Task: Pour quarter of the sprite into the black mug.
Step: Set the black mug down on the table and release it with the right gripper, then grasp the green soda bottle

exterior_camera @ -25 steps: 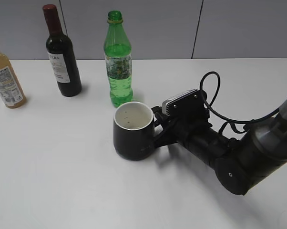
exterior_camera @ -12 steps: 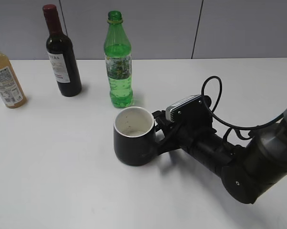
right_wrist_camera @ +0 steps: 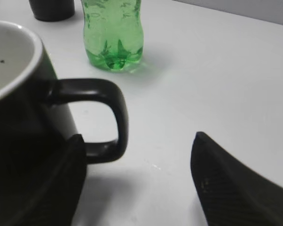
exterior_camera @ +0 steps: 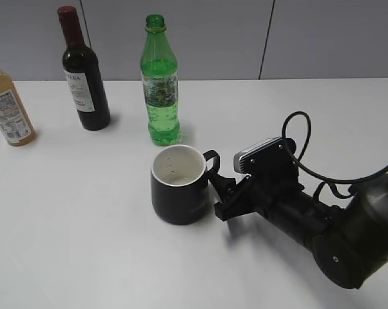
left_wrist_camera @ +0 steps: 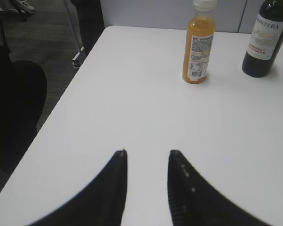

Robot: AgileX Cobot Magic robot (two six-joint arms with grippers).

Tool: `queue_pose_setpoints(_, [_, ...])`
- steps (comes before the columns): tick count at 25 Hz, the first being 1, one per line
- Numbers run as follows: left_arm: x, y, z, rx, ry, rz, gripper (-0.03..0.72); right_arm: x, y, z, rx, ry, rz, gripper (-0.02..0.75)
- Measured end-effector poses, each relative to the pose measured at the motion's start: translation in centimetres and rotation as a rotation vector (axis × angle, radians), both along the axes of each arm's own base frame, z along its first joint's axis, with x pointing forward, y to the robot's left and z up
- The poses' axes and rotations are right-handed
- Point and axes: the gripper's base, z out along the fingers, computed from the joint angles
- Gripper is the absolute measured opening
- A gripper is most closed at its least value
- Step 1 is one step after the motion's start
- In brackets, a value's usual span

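Sprite bottle (exterior_camera: 160,80): tall clear green plastic, narrowed at the middle, with a mottled green-and-white label band and a capped neck. It stands upright toward the back of the white table (exterior_camera: 71,232), just behind the mug. In the right wrist view only its lower body (right_wrist_camera: 113,33) shows.
Mug (exterior_camera: 179,184): matte black outside, white inside with a few dark specks, standing upright near the table's middle. Its small loop handle (right_wrist_camera: 100,120) points toward the right arm.
Right gripper (exterior_camera: 221,197): just beside the mug's handle, low over the table; fingers spread wide with nothing between them. In the wrist view one finger (right_wrist_camera: 235,188) sits well right of the handle, the other (right_wrist_camera: 47,188) is dark against the mug's wall, and whether it touches is unclear.
Left gripper (left_wrist_camera: 147,162): fingers parted, grasping nothing, over bare table near its edge.
Others: a dark wine bottle (exterior_camera: 84,74) with a red top and an orange juice bottle (exterior_camera: 7,103) stand to the left, the juice bottle cut by the picture's edge.
Hard to make out: lettering on the mug's side.
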Motion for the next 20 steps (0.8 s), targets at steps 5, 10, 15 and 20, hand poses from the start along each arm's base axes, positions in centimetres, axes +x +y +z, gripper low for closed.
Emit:
queue_pose_setpoints(5, [0.0, 0.0, 0.0, 0.0, 0.0, 0.0, 0.237, -1.3, -1.5, 0.5, -0.02, 0.025, -0.027, 0.525])
queue_pose_setpoints(10, [0.0, 0.0, 0.0, 0.0, 0.0, 0.0, 0.237, -1.4, -3.2, 1.6, -0.017, 0.014, -0.077, 0.522])
queue_pose_setpoints(15, [0.0, 0.0, 0.0, 0.0, 0.0, 0.0, 0.237, -0.9, -5.8, 3.1, -0.001, -0.007, -0.196, 0.522])
queue_pose_setpoints(20, [0.0, 0.0, 0.0, 0.0, 0.0, 0.0, 0.237, 0.6, -8.4, 5.9, 0.057, -0.093, -0.346, 0.522])
